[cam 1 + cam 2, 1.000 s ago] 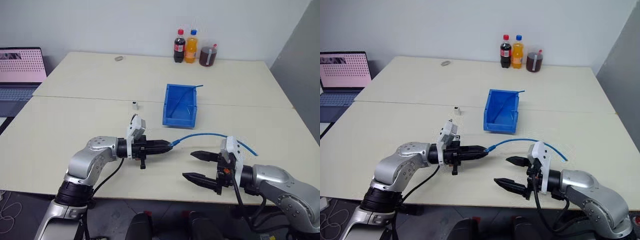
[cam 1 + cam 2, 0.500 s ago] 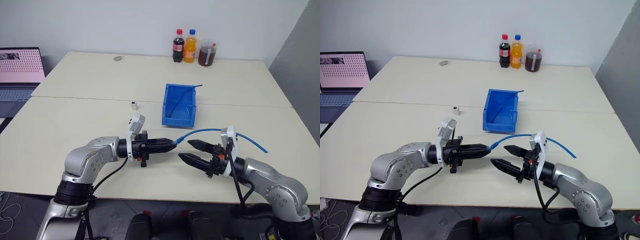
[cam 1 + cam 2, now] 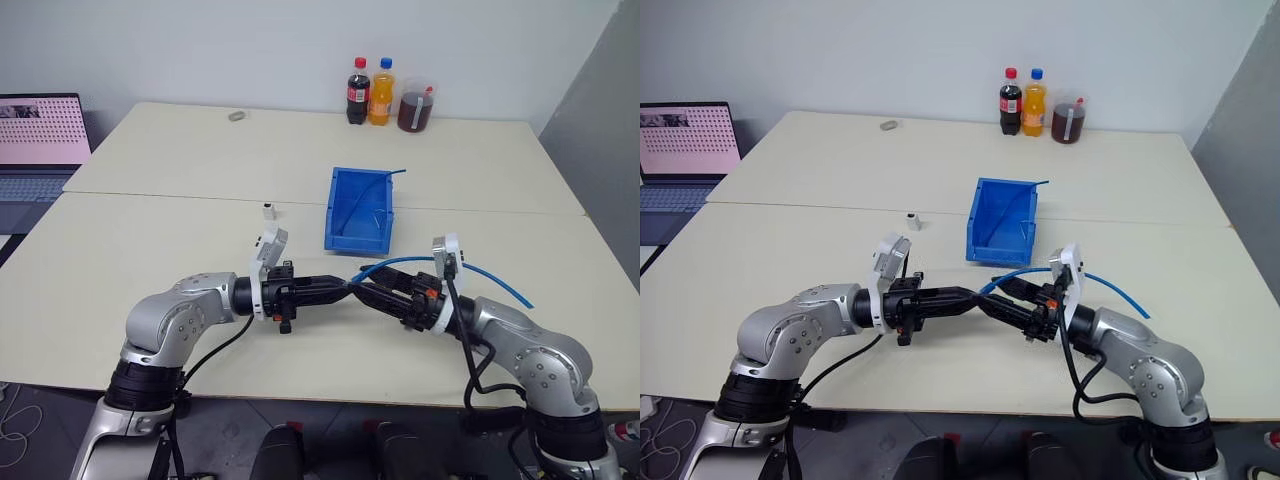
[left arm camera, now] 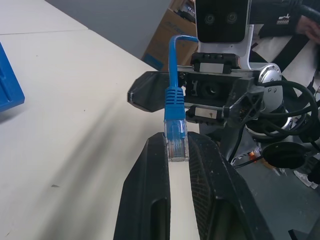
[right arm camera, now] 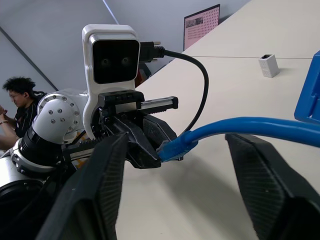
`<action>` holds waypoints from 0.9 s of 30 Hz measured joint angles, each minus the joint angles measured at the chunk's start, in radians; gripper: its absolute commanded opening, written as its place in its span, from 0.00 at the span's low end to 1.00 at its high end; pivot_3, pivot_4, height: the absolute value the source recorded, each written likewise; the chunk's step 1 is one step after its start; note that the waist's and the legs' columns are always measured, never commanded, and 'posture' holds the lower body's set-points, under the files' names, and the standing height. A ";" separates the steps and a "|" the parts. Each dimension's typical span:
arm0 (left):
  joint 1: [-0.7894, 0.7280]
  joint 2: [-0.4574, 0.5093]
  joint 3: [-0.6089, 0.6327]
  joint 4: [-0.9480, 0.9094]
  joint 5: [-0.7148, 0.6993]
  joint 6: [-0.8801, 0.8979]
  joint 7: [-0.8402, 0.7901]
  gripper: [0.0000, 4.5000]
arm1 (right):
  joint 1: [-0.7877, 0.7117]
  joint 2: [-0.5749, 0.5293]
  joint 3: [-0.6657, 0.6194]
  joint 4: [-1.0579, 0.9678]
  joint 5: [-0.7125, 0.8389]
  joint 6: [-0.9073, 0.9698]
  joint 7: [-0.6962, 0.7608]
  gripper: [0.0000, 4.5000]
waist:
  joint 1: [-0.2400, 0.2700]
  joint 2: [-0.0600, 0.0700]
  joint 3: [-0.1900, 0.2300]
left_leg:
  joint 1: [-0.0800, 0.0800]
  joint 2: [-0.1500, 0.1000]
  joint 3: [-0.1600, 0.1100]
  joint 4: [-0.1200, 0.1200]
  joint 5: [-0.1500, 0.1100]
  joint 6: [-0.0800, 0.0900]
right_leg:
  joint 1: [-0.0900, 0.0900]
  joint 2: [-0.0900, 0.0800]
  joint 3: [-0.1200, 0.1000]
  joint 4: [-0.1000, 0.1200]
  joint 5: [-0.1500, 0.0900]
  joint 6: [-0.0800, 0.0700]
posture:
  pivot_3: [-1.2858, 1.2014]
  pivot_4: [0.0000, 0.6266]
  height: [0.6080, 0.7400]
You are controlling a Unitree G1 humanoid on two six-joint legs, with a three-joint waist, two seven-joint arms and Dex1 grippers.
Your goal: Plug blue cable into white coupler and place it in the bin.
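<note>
Between both arms, left pincer (image 4: 176,165) pinches the blue cable (image 4: 174,100) plug pointing right; right pincer (image 5: 175,150) straddles it, spread.

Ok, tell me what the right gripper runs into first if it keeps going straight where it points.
Probably the left gripper and the blue cable plug pinched in its tips; they sit just ahead between the right gripper's open fingers. Depth is hard to judge.

Beige table (image 3: 150,230): bin (image 3: 360,210), white coupler (image 3: 268,211), bottles (image 3: 368,92), laptop (image 3: 40,145).
</note>
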 measured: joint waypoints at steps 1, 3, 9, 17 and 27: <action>0.000 0.000 0.000 0.000 0.000 0.000 0.000 0.06 | -0.003 0.000 0.004 0.001 0.000 0.000 0.004 0.48 | 0.000 0.000 0.000 | 0.000 0.000 0.000 0.000 0.000 0.000 | 0.000 0.000 0.000 0.000 0.000 0.000 | 0.52 0.24 1.00; 0.000 0.001 0.000 -0.001 0.000 0.000 0.000 0.06 | -0.005 0.000 0.015 0.002 0.000 0.000 0.010 0.37 | 0.000 0.000 0.000 | 0.000 0.000 0.000 0.000 0.000 0.000 | 0.000 0.000 0.000 0.000 0.000 0.000 | 0.52 0.24 1.00; 0.003 0.004 0.000 -0.004 -0.004 0.000 -0.010 0.06 | -0.015 -0.007 0.014 0.013 0.003 0.000 0.016 0.06 | 0.000 0.000 0.000 | 0.000 0.000 0.000 0.000 0.000 0.000 | 0.000 0.000 0.000 0.000 0.000 0.000 | 0.52 0.24 1.00; 0.007 0.013 -0.004 -0.005 0.000 -0.017 -0.048 0.05 | -0.035 -0.045 0.016 0.013 0.037 0.025 0.042 0.03 | 0.000 0.000 0.000 | 0.000 0.000 0.000 0.000 0.000 0.000 | 0.000 0.000 0.000 0.000 0.000 0.000 | 0.52 0.24 1.00; 0.018 0.068 -0.009 0.003 0.059 -0.099 -0.093 0.56 | -0.050 -0.076 0.019 0.013 0.050 0.056 0.076 0.03 | 0.000 0.000 0.000 | -0.001 0.000 0.000 -0.001 0.000 0.000 | 0.000 0.000 0.000 -0.001 0.000 0.000 | 0.52 0.24 1.00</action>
